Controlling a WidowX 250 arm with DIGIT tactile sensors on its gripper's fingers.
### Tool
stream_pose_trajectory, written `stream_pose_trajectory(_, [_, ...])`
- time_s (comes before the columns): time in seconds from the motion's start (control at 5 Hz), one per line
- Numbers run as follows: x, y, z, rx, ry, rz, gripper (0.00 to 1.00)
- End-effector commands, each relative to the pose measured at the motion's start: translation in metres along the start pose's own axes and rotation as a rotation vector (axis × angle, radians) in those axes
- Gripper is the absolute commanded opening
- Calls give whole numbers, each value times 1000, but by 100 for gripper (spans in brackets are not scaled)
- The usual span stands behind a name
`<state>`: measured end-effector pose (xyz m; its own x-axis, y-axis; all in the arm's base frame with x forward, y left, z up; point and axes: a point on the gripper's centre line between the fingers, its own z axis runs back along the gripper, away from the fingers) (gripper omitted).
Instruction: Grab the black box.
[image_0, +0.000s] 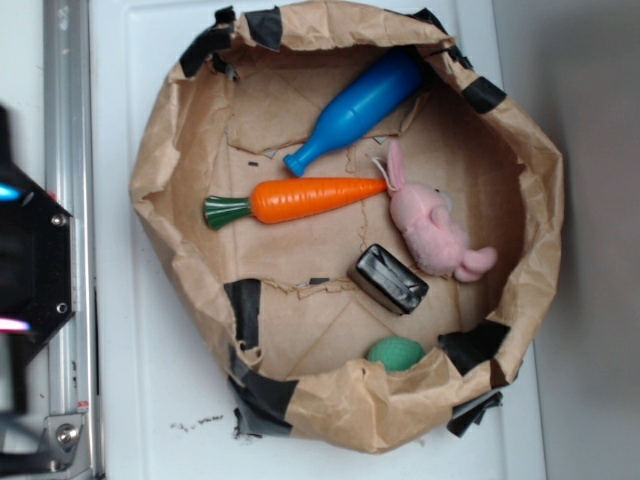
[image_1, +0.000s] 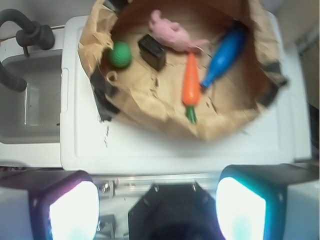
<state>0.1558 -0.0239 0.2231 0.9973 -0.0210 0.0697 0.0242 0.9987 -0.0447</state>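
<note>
Exterior view, left to right. Black hexagonal plate (image_0: 35, 265) at far left edge beside metal rail (image_0: 68, 200). Paper-bag basket (image_0: 160, 150) on white desk (image_0: 150, 400), rim patched with black tape (image_0: 243, 308). Inside: orange carrot (image_0: 300, 198) lying crosswise, blue bottle (image_0: 355, 108) above it, black box (image_0: 390, 279) on the basket floor below the carrot tip, green ball (image_0: 395, 353) just under the box near the rim, pink bunny (image_0: 430, 225) just beside the box's upper right.

Wrist view: box (image_1: 152, 51) far ahead, between ball (image_1: 120, 54) and bunny (image_1: 172, 32). Tool fingers (image_1: 72, 210) glowing at bottom corners, spread wide — open, holding nothing, well apart from the basket.

Risks, judged: bunny so near the box — could get pinched along with it. Glossy wrinkled wrapping likely slippery under the pads. High crumpled rim could snag a low approach.

Box long axis diagonal in exterior view, upper left to lower right; short ends point toward carrot and basket's lower-right wall. Closing across the narrow width looks best.
</note>
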Motion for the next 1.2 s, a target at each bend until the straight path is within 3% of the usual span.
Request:
stream_pose_trajectory(0.0, [84,-8,-18,34,-159,-103,100])
stream_pose_trajectory(0.4, [117,13,-72,-4,-176,-286,100])
stream_pose_trajectory(0.6, [117,40,-91,-29,-178,-402,100])
stream_pose_trajectory(1.0, [113,48,-101,-11,-171,-474,100])
